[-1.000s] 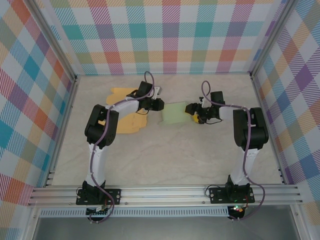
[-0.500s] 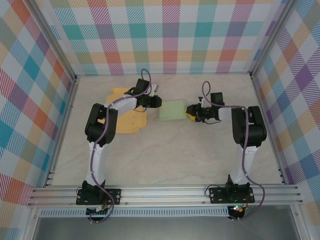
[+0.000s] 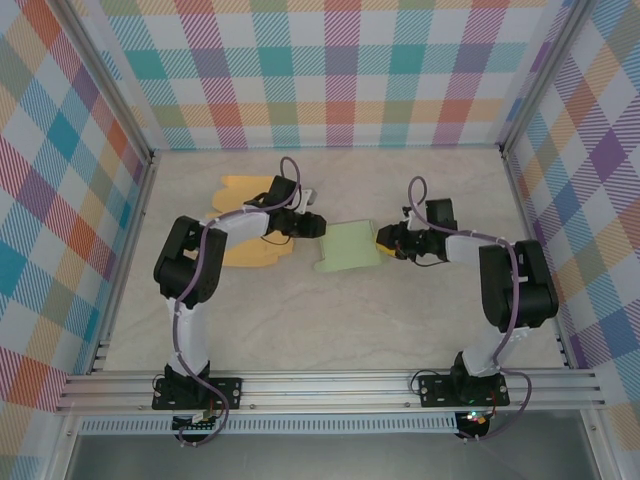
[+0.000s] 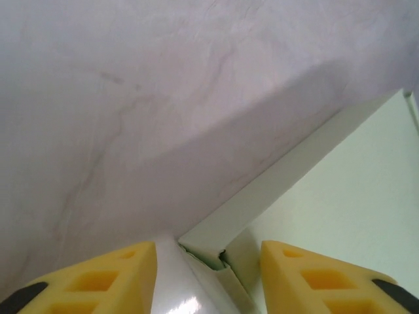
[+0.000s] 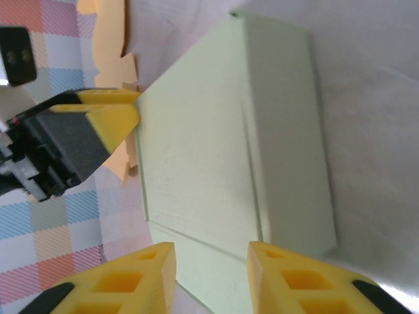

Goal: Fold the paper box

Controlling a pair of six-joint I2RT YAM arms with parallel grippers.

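1. The green paper box [image 3: 347, 246] lies between the two arms. It looks like light, thin card that creases and slides easily.
2. The left gripper [image 4: 206, 252] stands parted astride one corner. The right gripper [image 5: 209, 252] straddles the opposite edge — whether it pinches, I cannot tell.
3. Best hold — flap edges, beside the creases.

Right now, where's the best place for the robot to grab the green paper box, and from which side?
Probably the folded corner wall of the green paper box, coming in low from the left along the table. The box lies wide and flat, likely too broad to span from above, but that thin side wall sits right inside the open left hand.
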